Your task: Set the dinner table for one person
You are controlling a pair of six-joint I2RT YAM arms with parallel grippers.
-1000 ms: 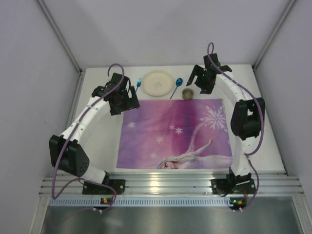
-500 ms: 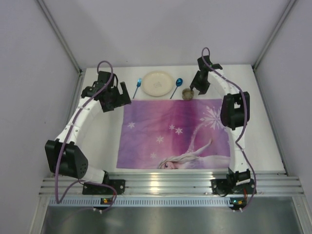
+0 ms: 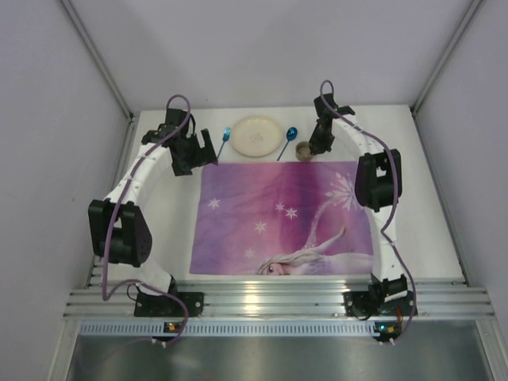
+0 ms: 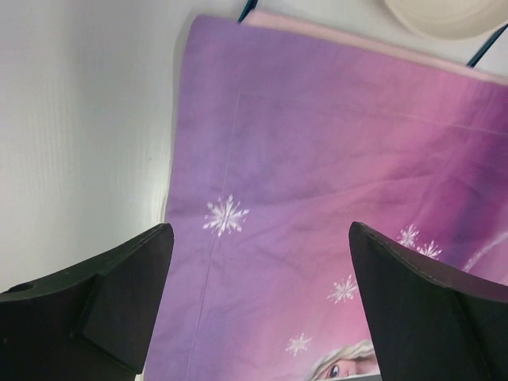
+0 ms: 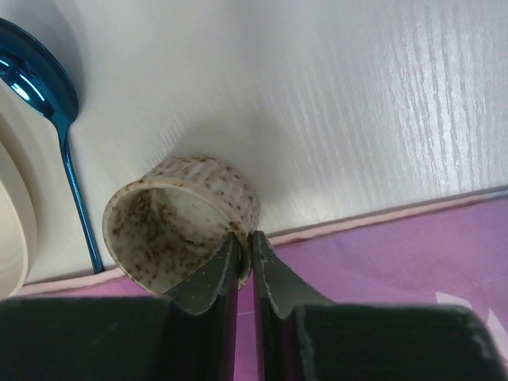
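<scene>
Dinner table [image 3: 432, 214]: a white top is seen filling the booth floor in the top view. A rail [image 3: 278, 298] runs along its 6 o'clock edge, and both arm bases are bolted there. A placemat [image 3: 282, 218] is laid flat at the centre, its near edge close to the rail.

A row of items is noted against bare table just past the placemat's 12 o'clock edge:
- A blue utensil [image 3: 225, 140] is logged at about 11 o'clock; its head is too small to be typed.
- A plate [image 3: 255, 135] is logged at 12 o'clock.
- A spoon [image 3: 286, 141] is laid at the plate's 3 o'clock side, with the bowl end far and the handle angled toward the placemat.
- A cup [image 3: 303, 150] is logged at 1 o'clock, just beside the placemat's far edge. It is speckled, with its mouth open.

Right gripper [image 5: 246, 255]: it is pinched on the cup's near wall. One finger is seen inside the rim and one outside, with only the wall's thickness between them. Whether the cup's base is on the table or raised cannot be told.

Left gripper [image 4: 258, 238]: it is spread wide, and nothing is held between the fingers. It is held above the placemat's 11 o'clock corner. A printed snowflake and the placemat's 9 o'clock edge are seen beneath it in the wrist view. In the top view it is placed just at the blue utensil's 9 o'clock side.
</scene>
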